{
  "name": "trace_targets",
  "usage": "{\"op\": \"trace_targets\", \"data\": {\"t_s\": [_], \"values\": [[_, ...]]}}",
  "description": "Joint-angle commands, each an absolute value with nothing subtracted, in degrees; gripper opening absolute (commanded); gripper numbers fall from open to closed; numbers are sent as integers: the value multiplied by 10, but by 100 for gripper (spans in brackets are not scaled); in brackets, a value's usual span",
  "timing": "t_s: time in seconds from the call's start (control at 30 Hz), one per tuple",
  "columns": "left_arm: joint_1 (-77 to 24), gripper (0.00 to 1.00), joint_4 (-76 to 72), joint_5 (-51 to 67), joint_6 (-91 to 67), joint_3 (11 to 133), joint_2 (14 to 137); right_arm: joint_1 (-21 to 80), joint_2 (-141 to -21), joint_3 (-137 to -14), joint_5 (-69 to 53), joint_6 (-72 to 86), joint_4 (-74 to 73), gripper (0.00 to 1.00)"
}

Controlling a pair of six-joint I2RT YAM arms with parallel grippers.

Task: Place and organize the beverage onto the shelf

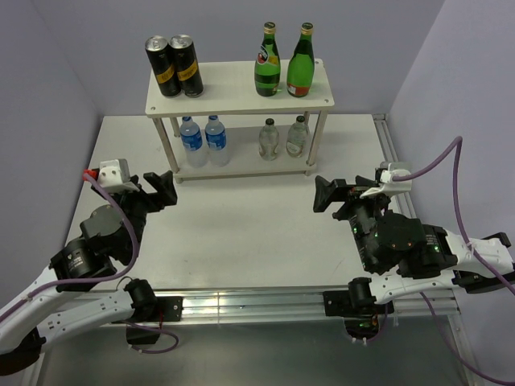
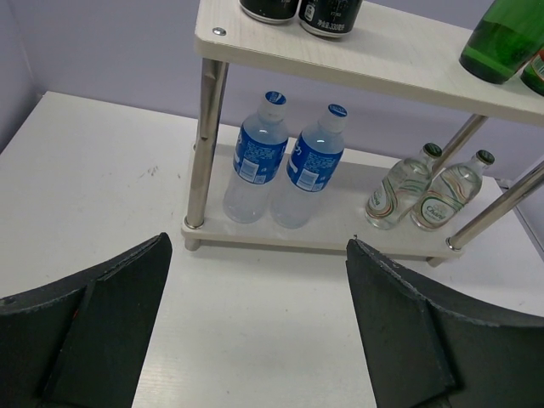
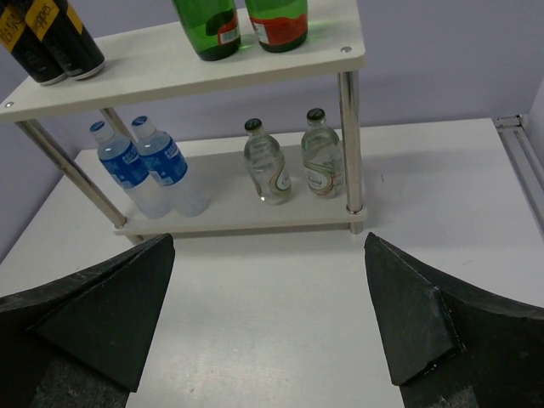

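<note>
My left jaws and right jaws gape wide, empty, facing the cream-white two-tier shelf (image 1: 233, 84).

The light is bright, soft and even, and it seems to come from above. In the top view the white table (image 1: 241, 233) is almost washed out, and the shelf (image 1: 233, 100) gives only a pale shadow on its lower board. The metal rail (image 1: 217, 304) at the near edge shows strong white glare. Small highlights sit on the green bottles (image 1: 282, 64). In both wrist views the shelf is sharp, but the black fingers (image 2: 93, 331) at the bottom are dark and a little soft, and the shelf legs lean, as through a wide lens.
</note>
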State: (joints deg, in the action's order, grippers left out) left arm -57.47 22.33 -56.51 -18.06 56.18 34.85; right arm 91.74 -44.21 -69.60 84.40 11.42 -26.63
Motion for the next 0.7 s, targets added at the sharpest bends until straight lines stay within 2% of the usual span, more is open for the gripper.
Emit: {"op": "trace_targets", "data": {"t_s": [0.0,0.67], "values": [[-576,91,212,-571,-171,555,334,920,-439,-691,848,103,-256,100],[-577,90,228,-587,-178,553,332,921,-432,-683,860,83,-224,100]]}}
